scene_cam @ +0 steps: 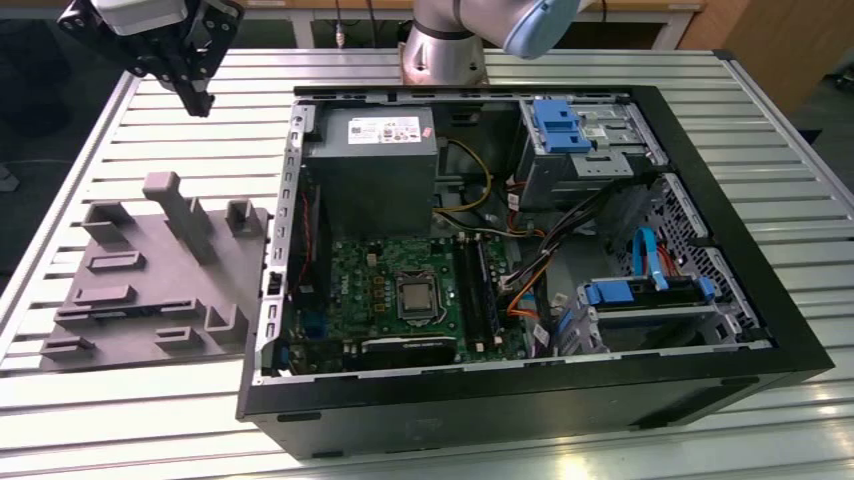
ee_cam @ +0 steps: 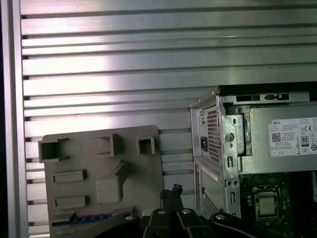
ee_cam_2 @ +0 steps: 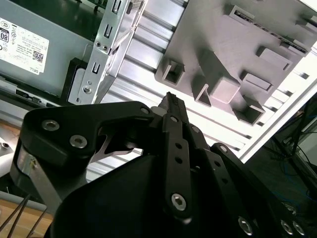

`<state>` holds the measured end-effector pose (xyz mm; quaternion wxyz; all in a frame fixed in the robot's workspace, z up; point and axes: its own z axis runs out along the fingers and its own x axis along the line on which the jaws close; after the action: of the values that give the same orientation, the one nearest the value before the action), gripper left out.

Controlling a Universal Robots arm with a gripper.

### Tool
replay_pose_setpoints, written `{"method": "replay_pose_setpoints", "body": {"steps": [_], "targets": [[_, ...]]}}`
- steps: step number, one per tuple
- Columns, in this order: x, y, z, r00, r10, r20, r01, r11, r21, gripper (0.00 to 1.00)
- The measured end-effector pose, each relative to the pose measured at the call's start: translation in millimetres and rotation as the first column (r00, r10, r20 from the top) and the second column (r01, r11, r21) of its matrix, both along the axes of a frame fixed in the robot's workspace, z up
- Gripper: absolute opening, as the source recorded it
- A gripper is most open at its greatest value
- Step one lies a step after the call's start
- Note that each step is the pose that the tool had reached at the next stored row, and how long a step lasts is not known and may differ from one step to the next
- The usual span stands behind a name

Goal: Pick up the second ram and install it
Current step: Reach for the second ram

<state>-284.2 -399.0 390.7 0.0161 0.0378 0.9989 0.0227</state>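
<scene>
My pincer [scene_cam: 200, 103] hangs in the upper left of the exterior view, above the slatted table [scene_cam: 247, 135] and well apart from everything on it. Its fingers are pressed together with nothing between them, and the second wrist view shows the same. The second ram [ee_cam: 81, 218] stands on its long edge in a slot of the grey holder tray [scene_cam: 134, 290], at the end away from the tall posts [scene_cam: 174, 210]. That tray sits at the exterior view's left, just beside the open computer case [scene_cam: 534, 400], whose green motherboard [scene_cam: 360, 270] faces up.
</scene>
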Motion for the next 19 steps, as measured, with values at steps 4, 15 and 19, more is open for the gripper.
{"method": "replay_pose_setpoints", "body": {"steps": [4,15,19], "targets": [[-1.6,0.0,-0.1,1.0000,0.000,0.0000,0.000,1.0000,0.0000,0.11],[-6.6,0.0,-0.2,1.0000,0.000,0.0001,0.000,1.0000,0.0001,0.11],[-8.7,0.0,-0.2,1.0000,0.000,0.0000,0.000,1.0000,0.0001,0.11]]}}
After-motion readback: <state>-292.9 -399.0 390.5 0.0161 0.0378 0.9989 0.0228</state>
